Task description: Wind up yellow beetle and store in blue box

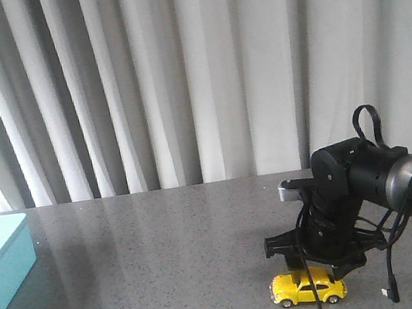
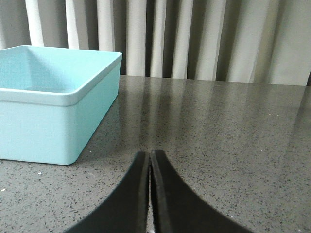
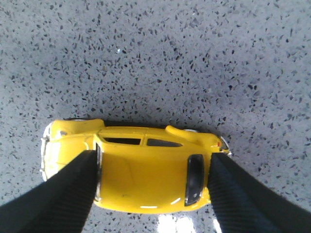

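Yellow beetle [image 3: 146, 174] sits inside right gripper [image 3: 150, 194].

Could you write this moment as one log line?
right gripper: straddling beetle on table | left gripper: shut, idle | box: beetle not in

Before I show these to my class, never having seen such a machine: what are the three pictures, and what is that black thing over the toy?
It is a two-armed robot at a grey table. One picture looks forward over the table; the other two come from cameras on each wrist. The black thing is the right gripper, its fingers straddling a yellow beetle front and back, seemingly touching it on the table. The left gripper is shut and empty, near a blue box at the table's left.
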### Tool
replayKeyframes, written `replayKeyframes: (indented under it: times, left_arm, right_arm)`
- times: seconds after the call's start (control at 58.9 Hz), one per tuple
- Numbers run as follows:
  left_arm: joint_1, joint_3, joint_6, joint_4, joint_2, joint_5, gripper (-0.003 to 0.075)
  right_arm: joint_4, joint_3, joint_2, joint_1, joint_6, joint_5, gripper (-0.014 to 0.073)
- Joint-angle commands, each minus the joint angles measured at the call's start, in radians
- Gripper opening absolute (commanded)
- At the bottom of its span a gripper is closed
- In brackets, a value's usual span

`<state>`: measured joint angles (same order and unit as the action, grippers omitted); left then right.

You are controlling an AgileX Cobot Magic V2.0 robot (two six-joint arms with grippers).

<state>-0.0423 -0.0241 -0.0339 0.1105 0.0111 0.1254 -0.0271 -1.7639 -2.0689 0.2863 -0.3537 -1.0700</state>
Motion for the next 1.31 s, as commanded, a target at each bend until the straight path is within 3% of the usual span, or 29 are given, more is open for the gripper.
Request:
replayKeyframes:
  times: [0.0, 0.611, 1.291]
  left_arm:
    - [0.004, 0.014, -0.007, 0.008, 0.016, -0.076, -0.0006]
    - [0.004, 0.014, -0.007, 0.008, 0.016, -0.076, -0.0006]
    - [0.004, 0.014, -0.007, 0.008, 0.016, -0.076, -0.0006]
  right_arm:
    - [-0.018, -0.022, 0.031, -0.001, -0.002, 0.002, 0.0442]
    - [-0.259, -0.019, 0.026, -0.002, 0.012, -0.182, 0.0438]
    - [-0.231, -0.019, 0.026, -0.195, 0.105, -0.217, 0.0438]
